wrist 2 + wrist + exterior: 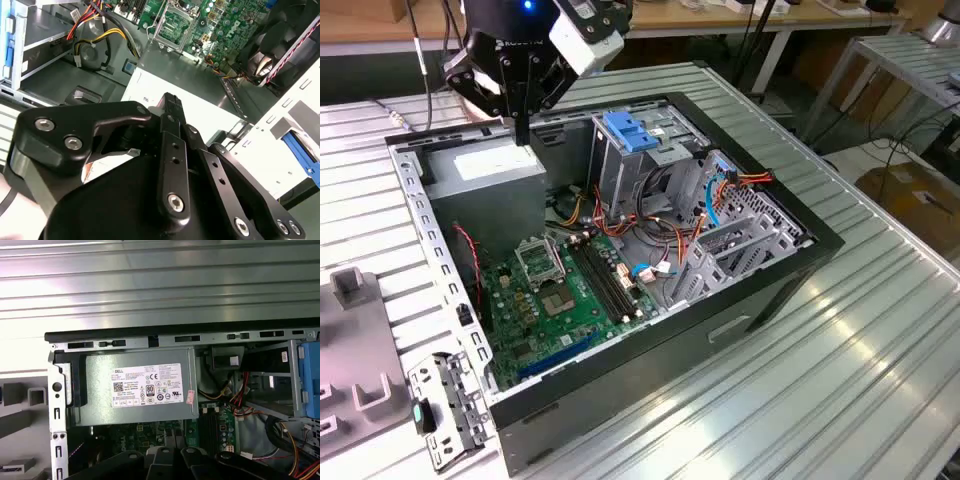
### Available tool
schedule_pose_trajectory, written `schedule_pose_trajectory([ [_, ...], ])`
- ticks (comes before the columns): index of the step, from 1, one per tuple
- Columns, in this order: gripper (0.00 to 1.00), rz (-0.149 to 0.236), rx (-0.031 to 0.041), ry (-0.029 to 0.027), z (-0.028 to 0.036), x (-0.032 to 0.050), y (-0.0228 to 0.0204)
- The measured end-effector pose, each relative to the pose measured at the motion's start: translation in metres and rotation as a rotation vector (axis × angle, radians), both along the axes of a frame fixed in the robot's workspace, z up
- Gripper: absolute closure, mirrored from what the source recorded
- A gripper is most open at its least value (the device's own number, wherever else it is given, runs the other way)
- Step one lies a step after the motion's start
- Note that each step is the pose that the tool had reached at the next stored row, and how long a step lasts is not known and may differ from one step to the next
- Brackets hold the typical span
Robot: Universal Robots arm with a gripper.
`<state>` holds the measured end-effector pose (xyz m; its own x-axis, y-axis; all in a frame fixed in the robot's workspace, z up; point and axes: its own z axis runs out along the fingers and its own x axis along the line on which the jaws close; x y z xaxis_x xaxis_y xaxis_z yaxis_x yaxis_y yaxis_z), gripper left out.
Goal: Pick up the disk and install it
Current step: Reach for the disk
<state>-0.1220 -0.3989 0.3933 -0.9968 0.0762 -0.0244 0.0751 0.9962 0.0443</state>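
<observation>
Open computer case (620,375) on ribbed worktop (800,400). Motherboard (560,290) nearest, then the drive cage (620,175) with blue latch (625,132). Beyond, the tool (523,140), clenched and empty, hangs above the power supply (490,185). Disk position cannot be told.

Green motherboard (555,300), blue latch (630,132), grey box (100,390) with white sticker (146,385).
</observation>
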Motion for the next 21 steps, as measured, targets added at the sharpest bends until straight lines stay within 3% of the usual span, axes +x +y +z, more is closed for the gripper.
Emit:
schedule_pose_trajectory([
  [12, 0.89, 0.000, 0.0001, -0.0001, 0.0000, -0.0023, 0.0000],
  [21, 0.89, 0.000, 0.0000, 0.0002, 0.0000, -0.0110, 0.0000],
])
